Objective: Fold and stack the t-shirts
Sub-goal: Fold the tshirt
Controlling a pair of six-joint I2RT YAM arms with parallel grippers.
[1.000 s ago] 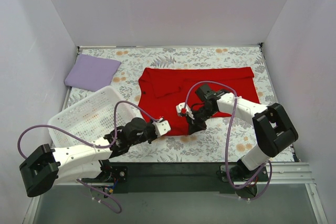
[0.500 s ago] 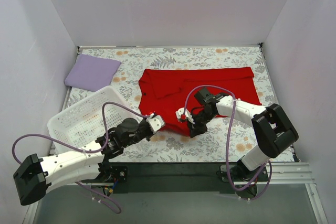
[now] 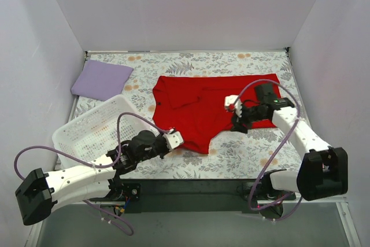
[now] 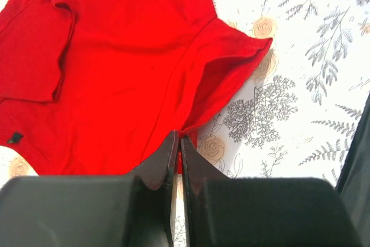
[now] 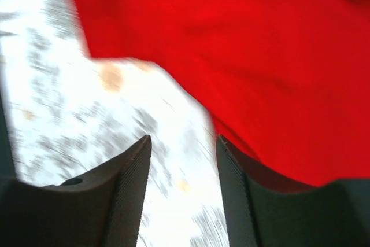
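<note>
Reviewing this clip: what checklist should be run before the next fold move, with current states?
1. Left hand shut on the red t-shirt at its near hem: ok.
2. Right hand gripping the shirt: not ok, open and empty.
3. Right hand's place over the hem: cannot tell, wrist view blurred.
4. Shirt lying flat: not ok, a sleeve is folded over.
5. Folded purple t-shirt apart from the red one: ok.

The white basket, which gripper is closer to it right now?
Left. The left gripper is just off the white basket's near right corner, shut on the red t-shirt's hem. The right gripper hangs open over the shirt's near edge, farther right.
</note>
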